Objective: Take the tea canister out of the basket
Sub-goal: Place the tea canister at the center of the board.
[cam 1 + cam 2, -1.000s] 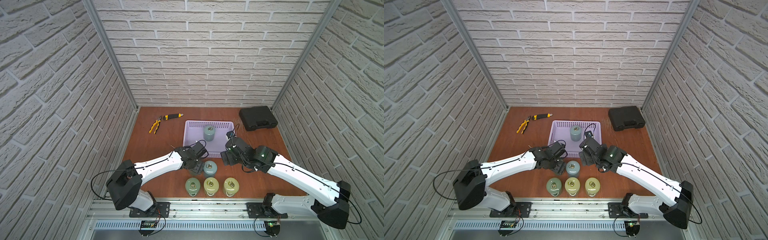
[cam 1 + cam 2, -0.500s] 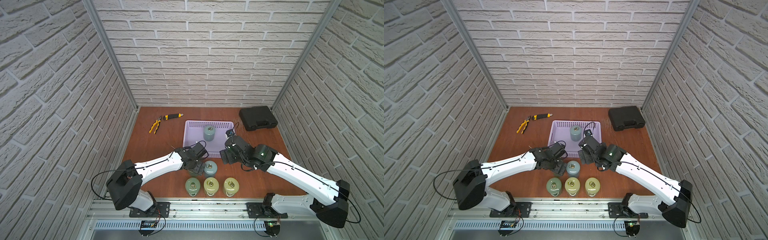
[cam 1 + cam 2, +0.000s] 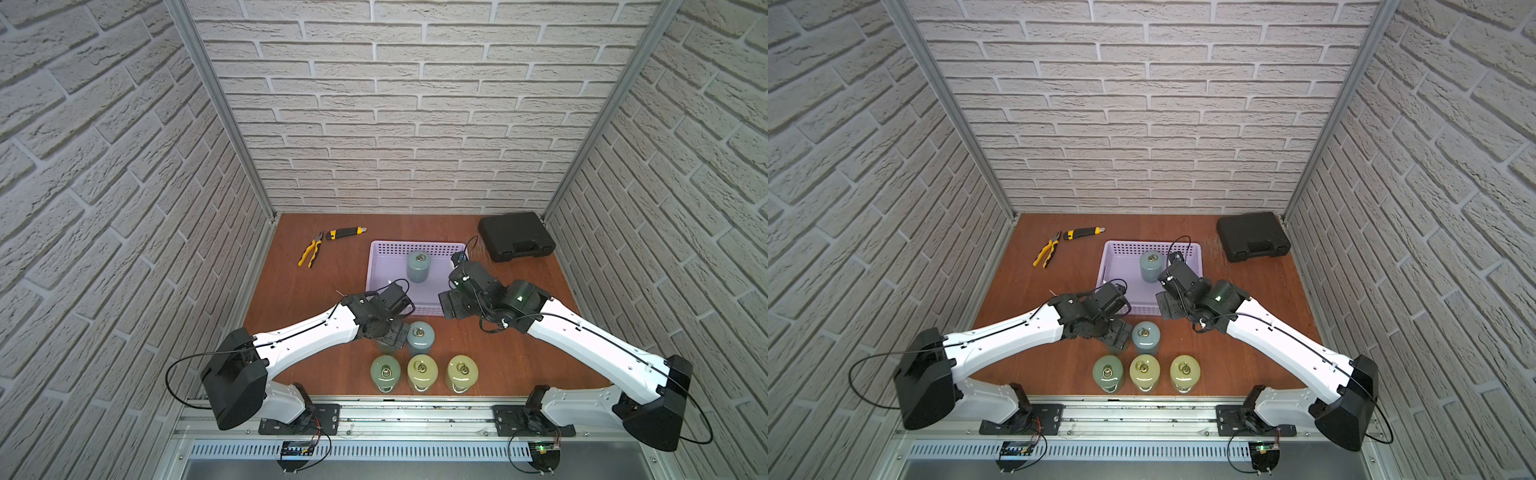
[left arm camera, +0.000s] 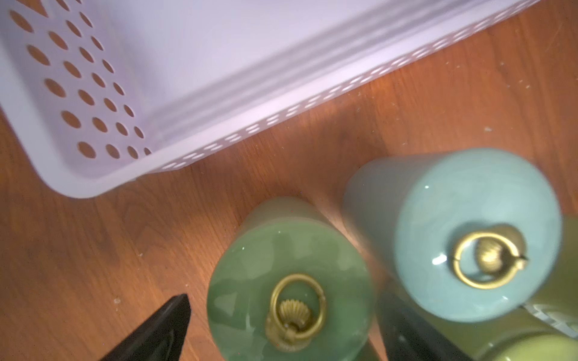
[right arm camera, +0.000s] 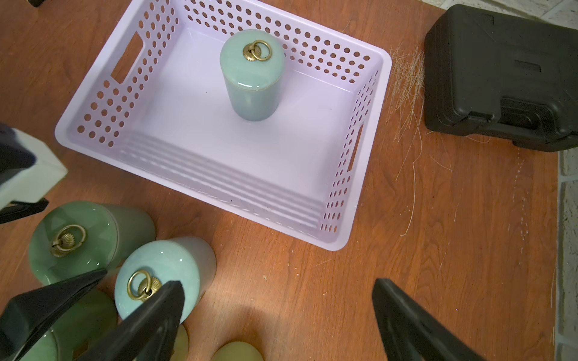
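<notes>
Near the basket (image 4: 93, 184), only wrist views show one green canister (image 4: 291, 281) fully.

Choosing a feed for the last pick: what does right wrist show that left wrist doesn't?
Right wrist only: the blue canister upright inside the basket, the black case, the open right gripper. Left wrist only: a close look at the open left gripper straddling the green canister. Both: the basket's near wall, the green canister, a second blue canister on the table.
</notes>
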